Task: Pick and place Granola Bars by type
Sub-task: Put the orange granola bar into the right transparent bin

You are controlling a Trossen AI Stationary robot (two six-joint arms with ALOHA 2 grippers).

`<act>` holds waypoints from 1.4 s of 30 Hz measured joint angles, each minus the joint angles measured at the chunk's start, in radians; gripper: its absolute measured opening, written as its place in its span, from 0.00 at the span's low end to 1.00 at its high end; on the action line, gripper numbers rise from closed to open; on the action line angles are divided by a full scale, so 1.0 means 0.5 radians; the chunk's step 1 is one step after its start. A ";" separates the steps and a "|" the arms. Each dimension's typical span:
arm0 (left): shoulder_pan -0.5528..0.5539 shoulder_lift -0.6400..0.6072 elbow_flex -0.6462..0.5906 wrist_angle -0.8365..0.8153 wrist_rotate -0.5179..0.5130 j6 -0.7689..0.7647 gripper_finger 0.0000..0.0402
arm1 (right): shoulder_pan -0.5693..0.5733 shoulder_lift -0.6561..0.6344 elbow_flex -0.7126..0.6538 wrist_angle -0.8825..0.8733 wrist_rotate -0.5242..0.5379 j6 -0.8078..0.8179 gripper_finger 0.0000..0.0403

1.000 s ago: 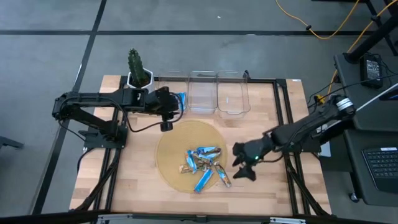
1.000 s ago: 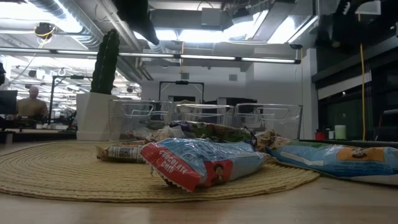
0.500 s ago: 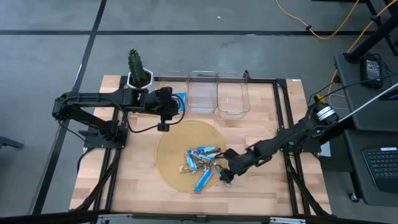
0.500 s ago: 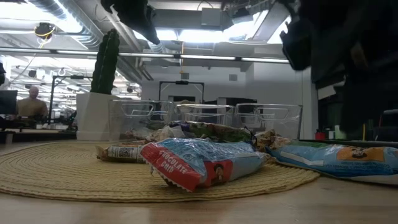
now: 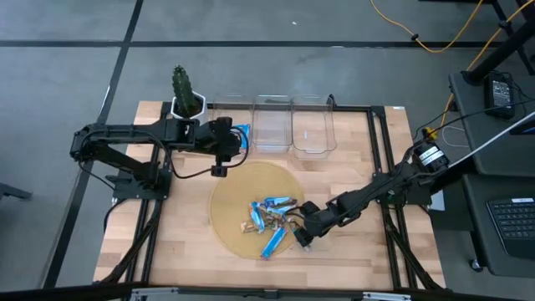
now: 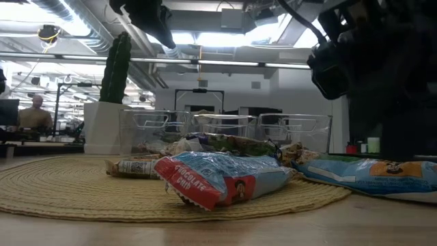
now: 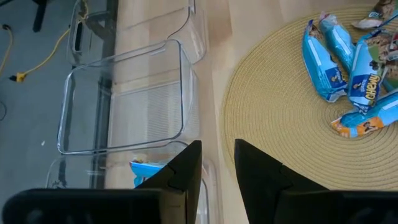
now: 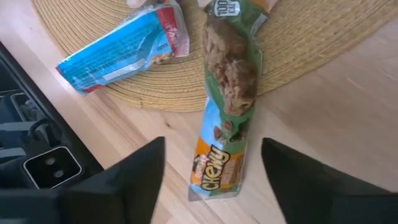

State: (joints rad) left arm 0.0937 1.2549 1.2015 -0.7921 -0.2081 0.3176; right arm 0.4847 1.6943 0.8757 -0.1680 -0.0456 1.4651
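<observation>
Several wrapped granola bars (image 5: 272, 213) lie in a heap on a round woven mat (image 5: 230, 196). A bright blue one (image 6: 218, 179) lies nearest in the low view. A green-and-orange bar (image 8: 227, 118) lies half on the mat's near right edge, half on the wood. My right gripper (image 8: 211, 149) is open and hangs low over this bar (image 5: 294, 236), one finger on each side, not touching it. My left gripper (image 7: 217, 158) is open above the leftmost clear bin (image 5: 232, 125), in which a blue bar (image 7: 146, 168) lies.
Three clear bins (image 5: 292, 125) stand in a row at the table's far edge. A potted cactus (image 5: 182, 90) is at the far left corner. Another blue bar (image 8: 121, 50) lies on the mat beside the green one. Bare wood (image 5: 351, 259) shows to the mat's right.
My right gripper has moved from the bare wood right of the mat toward the table's left and down, ending over the bar at the mat's near right edge. It stays open. The bars have not moved.
</observation>
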 joint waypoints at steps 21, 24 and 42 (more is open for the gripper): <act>0.002 -0.001 0.000 0.003 -0.005 0.001 0.22 | -0.062 -0.002 0.000 -0.082 0.001 -0.115 0.23; 0.002 -0.001 0.000 0.003 -0.005 0.000 0.22 | -0.074 -0.002 -0.001 -0.092 0.001 -0.115 0.23; 0.002 -0.001 0.000 -0.005 -0.007 -0.002 0.22 | -0.085 0.099 -0.001 -0.014 -0.021 -0.107 0.44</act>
State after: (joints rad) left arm 0.0944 1.2545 1.2015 -0.7947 -0.2115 0.3167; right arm 0.4419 1.7437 0.8753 -0.1749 -0.0563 1.4117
